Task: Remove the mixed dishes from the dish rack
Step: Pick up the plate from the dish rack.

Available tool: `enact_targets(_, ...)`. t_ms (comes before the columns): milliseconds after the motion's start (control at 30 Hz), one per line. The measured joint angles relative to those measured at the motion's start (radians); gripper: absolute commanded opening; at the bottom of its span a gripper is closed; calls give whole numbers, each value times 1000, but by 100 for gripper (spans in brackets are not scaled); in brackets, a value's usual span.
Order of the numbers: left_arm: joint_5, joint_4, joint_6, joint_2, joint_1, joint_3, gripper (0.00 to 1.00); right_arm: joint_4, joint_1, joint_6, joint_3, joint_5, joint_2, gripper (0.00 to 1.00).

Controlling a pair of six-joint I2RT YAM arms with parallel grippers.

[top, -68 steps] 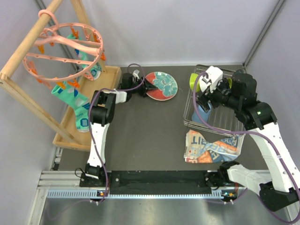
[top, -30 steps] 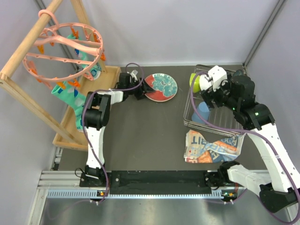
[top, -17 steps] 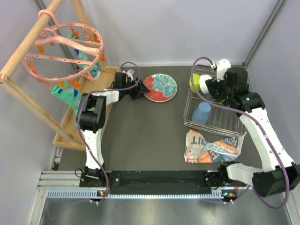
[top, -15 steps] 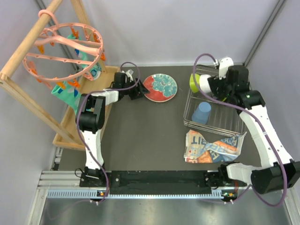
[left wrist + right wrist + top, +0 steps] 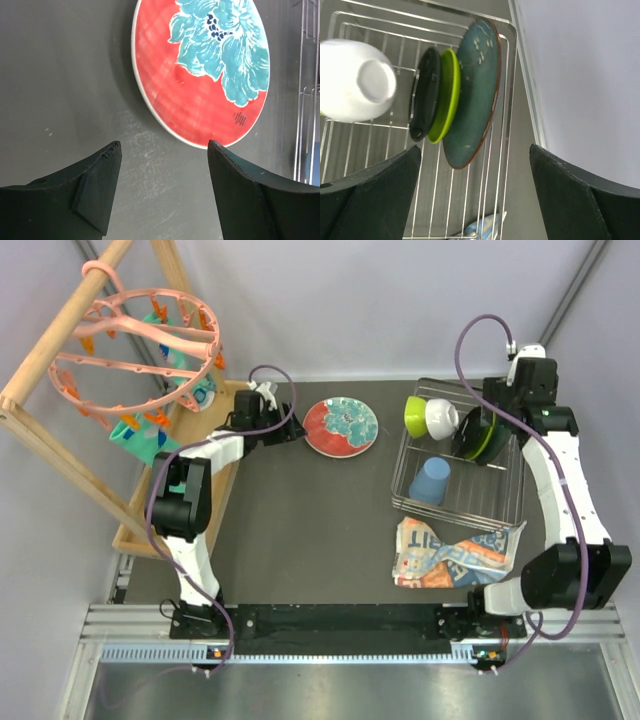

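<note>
Top view: the wire dish rack point(image 5: 480, 490) sits at 3 o'clock, holding a blue cup point(image 5: 432, 480) and a white bowl point(image 5: 441, 418). The lettering on the packet point(image 5: 455, 552) is unreadable.

Left wrist: the left gripper point(image 5: 162, 145) gapes empty at 6 o'clock of a red plate point(image 5: 200, 70) with a teal flower. The plate's small stamp is illegible.

Right wrist: the right gripper point(image 5: 475, 148) is spread wide and empty over the teal speckled plate point(image 5: 475, 100). This plate stands on edge in the rack, running from 1 to 7 o'clock.

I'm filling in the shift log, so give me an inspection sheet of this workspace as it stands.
Surface: dark table, no spills seen.
Job's things: red floral plate flat on table, outside dish rack; rack holds lime-green bowl, white bowl, blue cup, and dark dish, lime-green plate, teal plate on edge.
Clutter: printed packet just in front of the rack.
Grippers: left gripper open, short of the floral plate; right gripper open above the upright plates.
Cables: purple cables loop off both arms.
Surroundings: wooden frame with pink clip ring, socks, wooden tray, left.
</note>
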Motion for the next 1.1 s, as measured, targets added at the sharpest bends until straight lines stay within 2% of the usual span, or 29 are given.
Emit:
enact_targets(267, -57, 0, 90, -69, 0, -50, 74, 6, -88, 47, 0, -24, 98, 88)
enact_targets(500, -67, 5, 122, -85, 0, -71, 73, 19, -181, 97, 0, -125, 167, 85)
enact_targets(733, -64, 6, 122, -85, 0, -77, 73, 27, -243, 145, 6, -241, 246, 79)
enact_targets(1100, -57, 7, 122, -85, 0, -77, 72, 56, -256, 179, 6, -354, 303, 66)
